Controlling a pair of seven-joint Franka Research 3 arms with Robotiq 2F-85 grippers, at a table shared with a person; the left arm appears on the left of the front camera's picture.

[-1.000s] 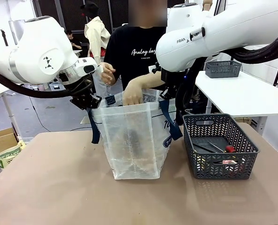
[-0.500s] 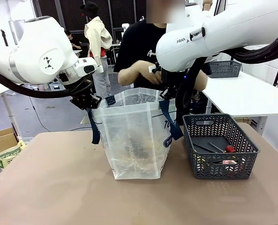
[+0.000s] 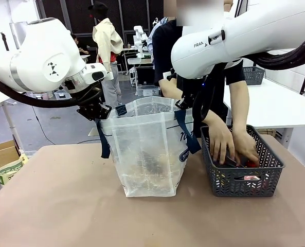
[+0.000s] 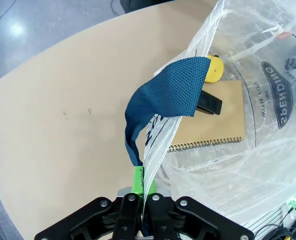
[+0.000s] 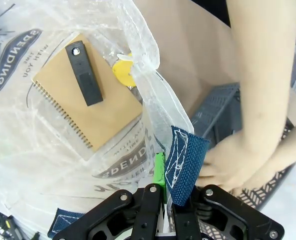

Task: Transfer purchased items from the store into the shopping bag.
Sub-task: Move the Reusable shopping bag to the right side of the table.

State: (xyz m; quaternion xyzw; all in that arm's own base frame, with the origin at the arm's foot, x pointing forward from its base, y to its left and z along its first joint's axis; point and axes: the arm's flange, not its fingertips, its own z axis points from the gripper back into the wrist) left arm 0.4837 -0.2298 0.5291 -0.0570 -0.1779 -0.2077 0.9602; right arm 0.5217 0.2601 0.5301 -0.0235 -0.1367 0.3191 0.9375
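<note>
The translucent shopping bag (image 3: 146, 149) stands open mid-table with navy straps. My left gripper (image 3: 102, 112) is shut on its left rim (image 4: 160, 145); my right gripper (image 3: 182, 103) is shut on its right rim and strap (image 5: 185, 160). Inside the bag lie a brown spiral notebook (image 5: 88, 107), a black flat item (image 5: 84, 73) on top of it, and a yellow round item (image 5: 123, 70). The dark grey basket (image 3: 240, 162) stands to the bag's right. Both of the person's hands (image 3: 233, 146) are inside it, next to a small red thing (image 3: 252, 163).
A second grey basket (image 3: 252, 75) sits on a white table at the back right. A cardboard box and a green packet (image 3: 8, 170) lie off the table's left edge. The tabletop in front of the bag is bare.
The person's hands left the bag's mouth, moved right and went down into the grey basket. Both arms and the bag stayed still.
</note>
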